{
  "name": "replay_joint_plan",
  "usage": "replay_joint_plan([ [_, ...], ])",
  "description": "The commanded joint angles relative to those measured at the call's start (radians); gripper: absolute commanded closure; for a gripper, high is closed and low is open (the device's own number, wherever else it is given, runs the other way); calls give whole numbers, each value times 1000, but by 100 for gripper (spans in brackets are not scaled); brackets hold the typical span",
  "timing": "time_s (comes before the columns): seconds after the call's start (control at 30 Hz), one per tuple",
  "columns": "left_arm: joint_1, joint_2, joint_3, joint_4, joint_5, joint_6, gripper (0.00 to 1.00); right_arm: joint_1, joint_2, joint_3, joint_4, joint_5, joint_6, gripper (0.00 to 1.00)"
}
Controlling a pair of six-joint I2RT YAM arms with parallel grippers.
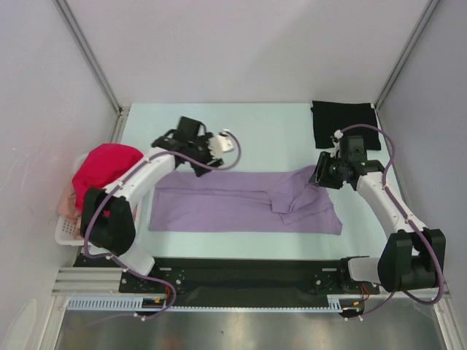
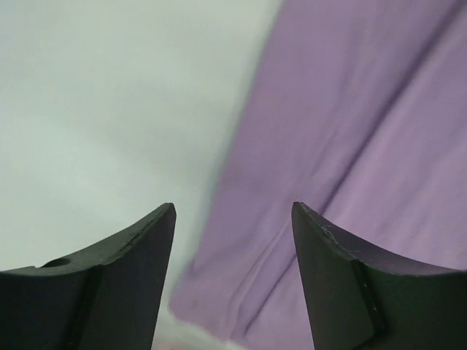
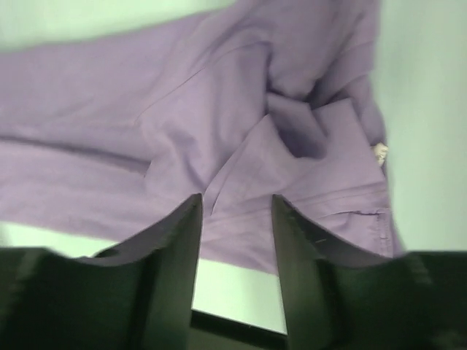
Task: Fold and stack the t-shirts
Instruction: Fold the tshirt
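A lavender purple t-shirt [image 1: 241, 204] lies folded into a long band across the middle of the table, its right end bunched. My left gripper [image 1: 182, 140] hovers above the band's far left corner, open, nothing between its fingers; under it lies the purple cloth [image 2: 350, 146]. My right gripper [image 1: 321, 175] hangs over the band's far right end, open and empty, with the rumpled purple cloth [image 3: 241, 117] below. A black t-shirt [image 1: 344, 122], folded square, rests at the far right. A magenta-red t-shirt [image 1: 106, 166] is heaped on a pale peach-pink one [image 1: 68, 200] at the left.
A white plastic basket [image 1: 67, 232] at the left table edge holds the heaped shirts. Grey walls with metal corner posts close in the back and both sides. The black base rail [image 1: 241, 281] runs along the near edge.
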Motion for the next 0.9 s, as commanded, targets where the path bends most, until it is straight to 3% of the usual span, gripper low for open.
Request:
replay_joint_plan([
  [0.0,-200,27,36,40,70,-67,29,-21,61,-15,82,79,48,50],
  [0.17,-451,136,22,149,-7,-65,24,-26,165,-2,124,81,-12,44],
  [0.33,-590,226,39,245,-24,-61,22,-15,256,-13,186,82,-47,45],
  [0.43,-627,285,56,278,-35,-82,22,-15,277,-21,187,99,-63,53],
  [0.47,-636,298,56,296,-38,-90,22,-16,279,-24,184,107,-61,63],
  [0.57,-648,317,65,319,-47,-104,25,-24,262,-38,169,127,-41,82],
  [0.7,-650,338,54,344,-50,-101,38,-23,219,-64,157,127,-21,90],
  [0.87,-653,352,59,367,-38,-110,46,-23,178,-91,151,127,-12,95],
])
